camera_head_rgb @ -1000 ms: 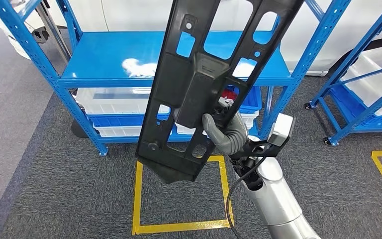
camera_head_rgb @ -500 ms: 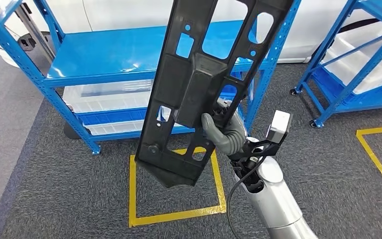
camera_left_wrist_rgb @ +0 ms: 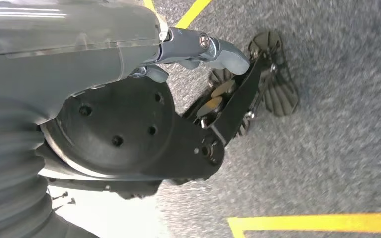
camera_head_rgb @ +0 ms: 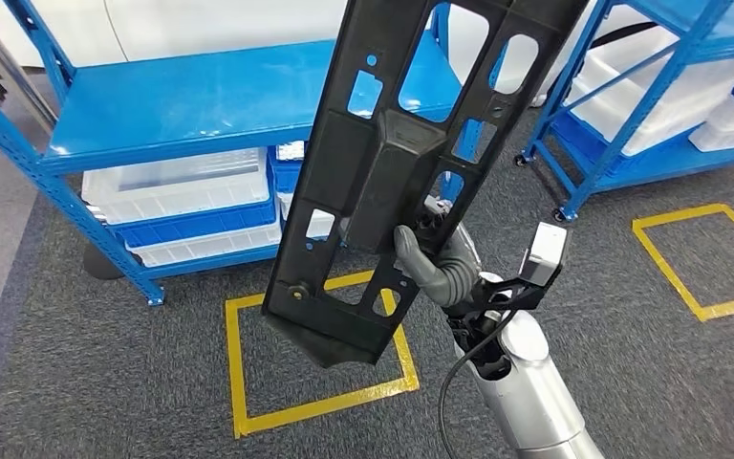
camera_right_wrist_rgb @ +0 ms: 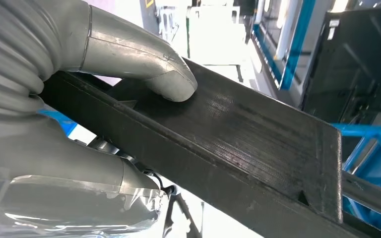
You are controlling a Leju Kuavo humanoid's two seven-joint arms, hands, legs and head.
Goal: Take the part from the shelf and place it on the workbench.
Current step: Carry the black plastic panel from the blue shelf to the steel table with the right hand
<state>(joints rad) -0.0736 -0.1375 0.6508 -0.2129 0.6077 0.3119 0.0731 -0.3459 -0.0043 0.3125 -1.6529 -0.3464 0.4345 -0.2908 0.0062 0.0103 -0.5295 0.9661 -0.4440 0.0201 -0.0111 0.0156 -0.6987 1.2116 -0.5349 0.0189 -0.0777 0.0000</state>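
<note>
Part (camera_head_rgb: 411,163) fills the middle of the head view: a long, flat black plastic panel, matte, punched with rectangular and rounded cut-outs and carrying a raised boxy block at its centre. It stands steeply tilted, top end leaning off toward one o'clock, bottom end hanging over grey carpet (camera_head_rgb: 105,382). The right hand (camera_head_rgb: 437,260) grips it at the panel's four o'clock edge, grey thumb pressed on the front face, silver arm rising from five o'clock. Behind, at eleven o'clock, a blue steel shelf (camera_head_rgb: 191,105) with a glossy deck and translucent white bins (camera_head_rgb: 177,186) beneath; a second blue rack (camera_head_rgb: 631,105) at two o'clock. Yellow tape square (camera_head_rgb: 320,354) on the floor below the part.

Left wrist view: the left hand (camera_left_wrist_rgb: 203,49) hangs over coarse speckled carpet, jointed grey fingers stretched out; the other fingers are mostly hidden, so I can't call it holding or free, though nothing seems to be in it.

Right wrist view: the thumb (camera_right_wrist_rgb: 144,59) clamps down on the part's finely ribbed black boxy block.
</note>
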